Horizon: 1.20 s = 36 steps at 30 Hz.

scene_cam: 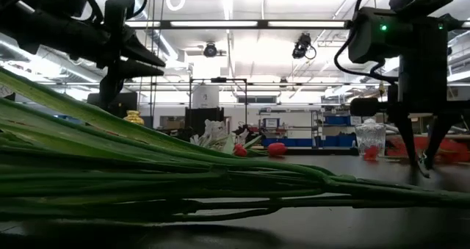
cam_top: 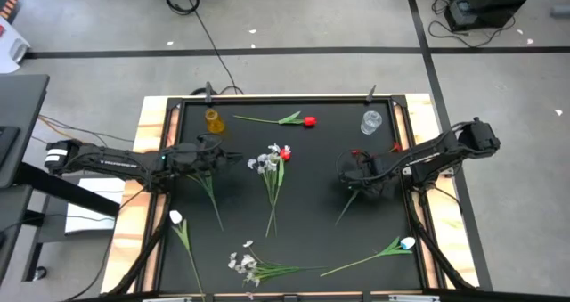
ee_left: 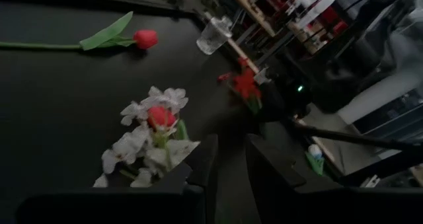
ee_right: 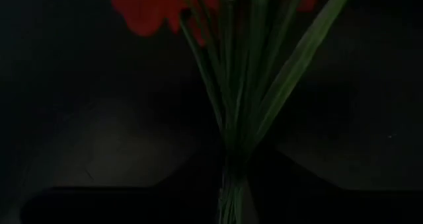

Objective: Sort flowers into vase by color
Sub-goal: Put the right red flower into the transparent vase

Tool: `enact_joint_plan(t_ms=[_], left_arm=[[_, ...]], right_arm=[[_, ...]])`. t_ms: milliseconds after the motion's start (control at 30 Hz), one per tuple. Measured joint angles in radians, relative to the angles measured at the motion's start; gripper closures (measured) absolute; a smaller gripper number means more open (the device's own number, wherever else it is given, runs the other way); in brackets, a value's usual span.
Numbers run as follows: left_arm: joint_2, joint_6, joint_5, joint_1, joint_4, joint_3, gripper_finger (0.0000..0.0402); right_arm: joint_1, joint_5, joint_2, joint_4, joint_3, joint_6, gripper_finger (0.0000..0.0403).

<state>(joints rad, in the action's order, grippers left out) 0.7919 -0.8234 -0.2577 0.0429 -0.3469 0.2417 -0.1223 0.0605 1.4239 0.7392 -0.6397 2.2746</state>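
Note:
Flowers lie scattered on the black table [cam_top: 312, 191]. A red tulip [cam_top: 308, 121] is near the far edge. A white-and-red bunch [cam_top: 272, 159] is in the centre. White tulips [cam_top: 175, 217] [cam_top: 406, 244] and a white sprig [cam_top: 242, 265] lie toward the near edge. A yellow vase [cam_top: 214, 121] and a clear glass vase [cam_top: 370, 122] stand at the far side. My left gripper [cam_top: 214, 149] hovers open, high above a loose stem [cam_top: 212, 193] whose bloom it hides. My right gripper [cam_top: 356, 170] is shut on a red sprig [cam_top: 392, 147]. My right gripper pinches the red sprig's bundle of thin green stems [ee_right: 231, 184] between its two fingers, which point down from above. The red blooms [ee_right: 149, 9] and long leaves fan out past the fingertips. The stem's free end [cam_top: 346, 208] trails toward the near edge.
In the low view, thick green stems [scene_cam: 147, 179] lie close to the camera along the near edge and block much of the table. The table's raised wooden rim [cam_top: 151, 159] frames the black top. Open room lies between the centre bunch and the right gripper.

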Motion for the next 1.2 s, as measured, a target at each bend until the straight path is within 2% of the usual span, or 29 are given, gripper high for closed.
enact_joint_plan(t_ms=[467,633,967,1200], left_arm=[[0.0,-0.027,0.0,0.0,-0.03,0.0,0.0317],[0.0,-0.027,0.0,-0.001,-0.049,0.0,0.0317],[0.0,-0.03,0.0,-0.001,-0.047,0.0,0.0317],[0.0,-0.028,0.0,-0.001,-0.042,0.0,0.0317]], right_arm=[[-0.076,0.007,0.001,-0.052,-0.013,0.019,0.033],[-0.111,-0.012,0.001,-0.141,-0.014,0.02,0.033],[-0.131,0.015,0.023,-0.142,-0.017,0.018,0.033],[-0.139,0.011,0.072,-0.153,-0.021,-0.099,0.033]])
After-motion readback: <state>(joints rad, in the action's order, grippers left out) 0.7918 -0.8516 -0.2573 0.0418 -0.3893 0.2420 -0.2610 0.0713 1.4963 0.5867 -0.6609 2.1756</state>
